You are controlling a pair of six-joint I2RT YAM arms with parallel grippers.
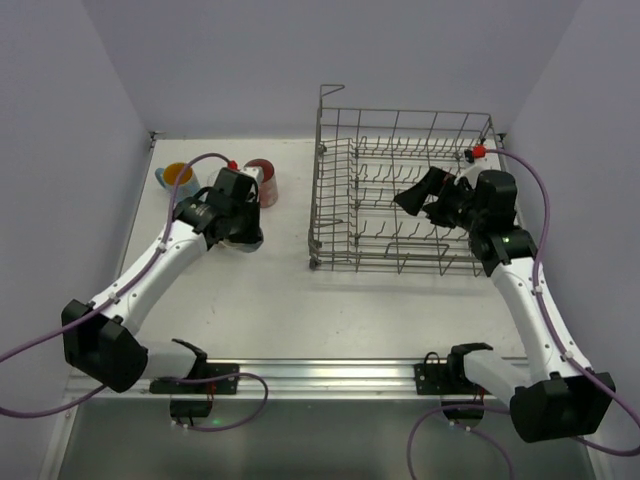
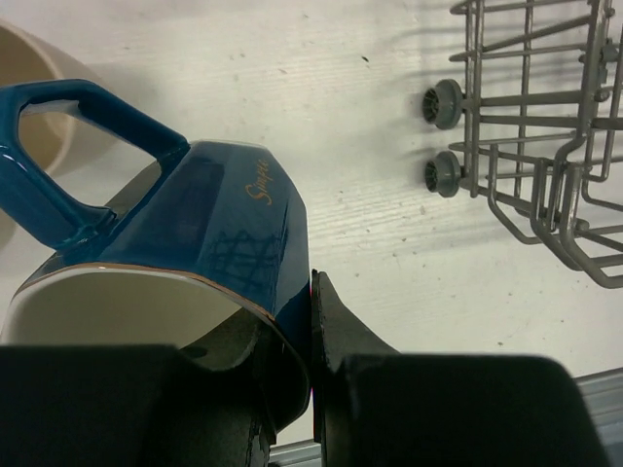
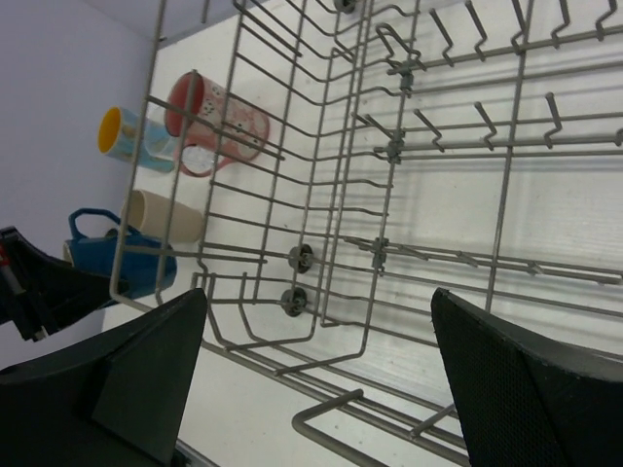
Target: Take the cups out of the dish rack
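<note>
My left hand [image 2: 292,331] is clamped on the rim of the dark blue mug [image 2: 214,229]. One of its fingers [image 2: 343,341] presses the outside of the wall and the other sits inside the cream-coloured interior, with the handle sticking out toward 10 o'clock in my left wrist view. The mug's base hangs clear of the tabletop. From above, this hand sits in the 10 o'clock part of the tabletop, apart from the dish rack [image 1: 400,195], which stands at its 3 o'clock. A beige cup [image 2: 24,92] is just beside the mug, past the handle at 10 o'clock in the wrist view. In the top view the light blue mug [image 1: 178,178], orange inside, stands at 10 o'clock from my left hand. The pink-red tumbler [image 1: 262,182] stands at 1 o'clock from it. Both are out on the tabletop near the back wall. My right hand [image 3: 319,297] hangs over the 3 o'clock side of the rack, fingers spread wide apart and holding nothing, above the rows of upright prongs. Two small grey wheels [image 2: 443,102] show on the rack's lower edge, at 2 o'clock in my left wrist view.
</note>
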